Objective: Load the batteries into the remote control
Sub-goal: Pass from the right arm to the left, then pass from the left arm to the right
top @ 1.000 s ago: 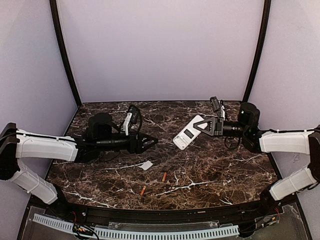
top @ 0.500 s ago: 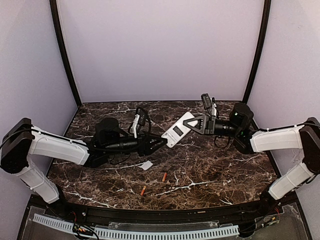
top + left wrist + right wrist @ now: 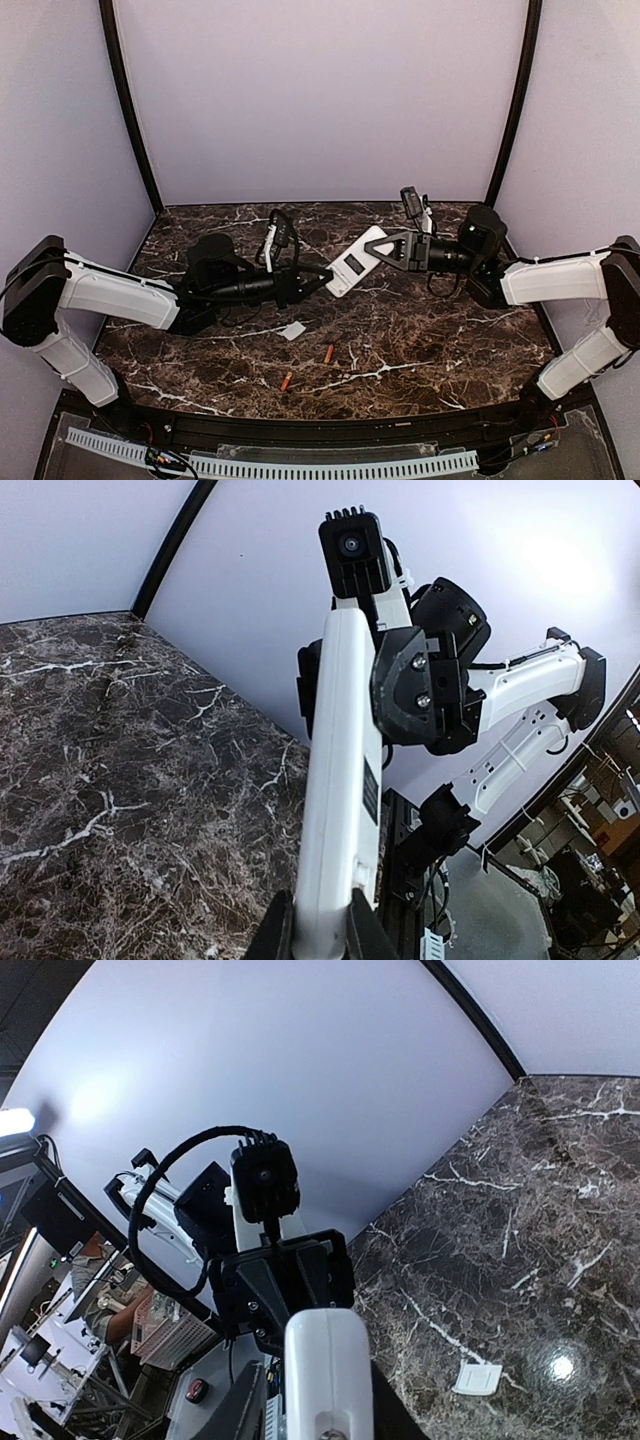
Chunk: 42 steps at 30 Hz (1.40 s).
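Remote control (image 3: 352,263) held in mid-air over table (image 3: 450,340), white back up, tilted, spanning both arms. Left gripper (image 3: 322,281) clamped on its lower end; fingers (image 3: 283,932) flank remote tight in left wrist view. Right gripper (image 3: 384,250) opening around upper end. Two batteries (image 3: 328,353) (image 3: 286,381) loose on table, near front edge, apart from each other. White cover plate (image 3: 293,331) just beyond them.

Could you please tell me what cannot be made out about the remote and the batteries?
- Remote control: whether its battery bay is open; too small in the top view, seen obliquely in both wrist views.
- Batteries: polarity ends too small in the top view; outside both wrist views.
- Left gripper: only finger ends show; the rest is cut off by the left wrist view's bottom edge.
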Each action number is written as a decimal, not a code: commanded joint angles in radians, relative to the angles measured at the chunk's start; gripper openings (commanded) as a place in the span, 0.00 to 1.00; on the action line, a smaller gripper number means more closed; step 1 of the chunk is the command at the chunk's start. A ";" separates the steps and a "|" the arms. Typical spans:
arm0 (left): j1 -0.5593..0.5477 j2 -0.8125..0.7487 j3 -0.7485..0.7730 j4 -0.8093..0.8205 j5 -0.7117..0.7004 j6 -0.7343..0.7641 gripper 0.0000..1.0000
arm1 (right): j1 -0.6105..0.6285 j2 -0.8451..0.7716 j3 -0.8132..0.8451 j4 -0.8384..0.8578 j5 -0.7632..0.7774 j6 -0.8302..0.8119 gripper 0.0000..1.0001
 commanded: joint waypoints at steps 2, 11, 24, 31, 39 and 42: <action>0.014 -0.061 0.003 -0.091 0.086 0.085 0.00 | 0.010 -0.093 0.035 -0.210 -0.030 -0.101 0.50; 0.032 -0.113 0.111 -0.494 0.320 0.367 0.00 | 0.003 -0.229 0.098 -0.763 -0.063 -0.402 0.65; 0.032 -0.061 0.289 -0.943 0.329 0.646 0.00 | 0.022 -0.256 0.151 -1.091 -0.186 -0.584 0.56; 0.031 -0.031 0.319 -0.979 0.308 0.665 0.00 | 0.064 -0.180 0.222 -1.196 -0.181 -0.650 0.49; 0.030 -0.029 0.320 -0.960 0.339 0.663 0.00 | 0.109 -0.105 0.255 -1.200 -0.134 -0.676 0.55; 0.030 -0.029 0.327 -0.960 0.339 0.665 0.00 | 0.123 -0.081 0.261 -1.200 -0.134 -0.685 0.54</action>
